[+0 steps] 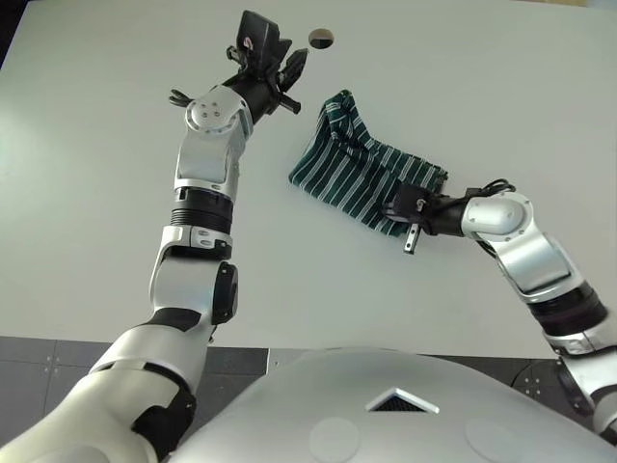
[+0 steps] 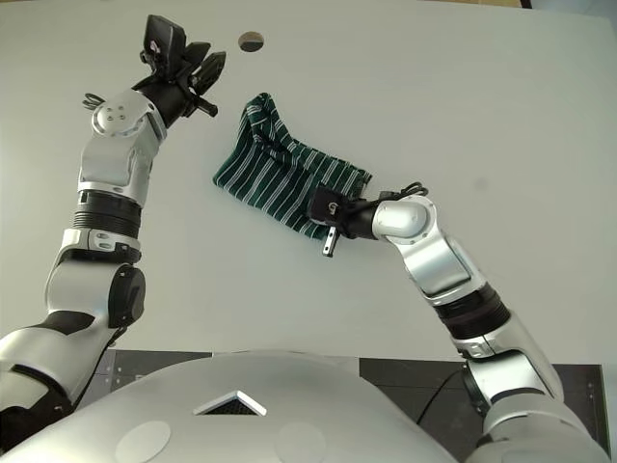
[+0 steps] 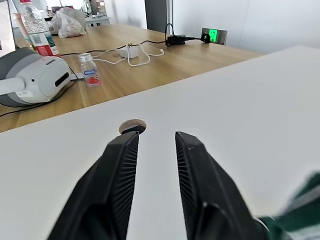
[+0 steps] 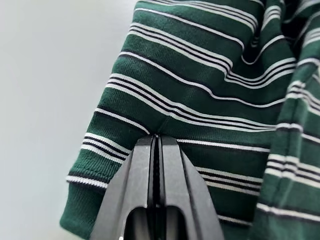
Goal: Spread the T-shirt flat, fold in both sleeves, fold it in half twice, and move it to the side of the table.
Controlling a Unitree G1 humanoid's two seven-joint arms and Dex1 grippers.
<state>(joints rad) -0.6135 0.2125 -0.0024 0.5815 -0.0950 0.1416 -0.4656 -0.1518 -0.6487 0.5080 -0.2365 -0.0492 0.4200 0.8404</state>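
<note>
- Right now the T-shirt [image 1: 362,164] lies as a compact, striped bundle near the middle of the white table [image 1: 116,145]. Its far end is humped and rumpled, not flat.
- The right pincer [image 4: 156,142] is clamped on the bundle's near edge. Its fingers are pressed together on a pinch of fabric just above the hem.
- The left pincer [image 3: 156,142] hangs above the table with its fingers apart and nothing between them. It is near a small round hole in the table and well apart from the shirt.
- Judging by the bundle's size, the folding looks done or nearly done, so the step in hand is probably sliding it to the side of the table.
- Main risk: the pinch may hold only the top layer. A pull would then peel that layer off and open the folds while the rest sits where it is.
- Second risk: the grip sits at one edge, so a sideways drag could swing the bundle round and skew it, and the loose far end would trail.
- Third risk: the pinch is shallow and near the hem, so a quick tug could let the fabric slip out.
- With the left pincer so far off, nothing steadies the free end.
</note>
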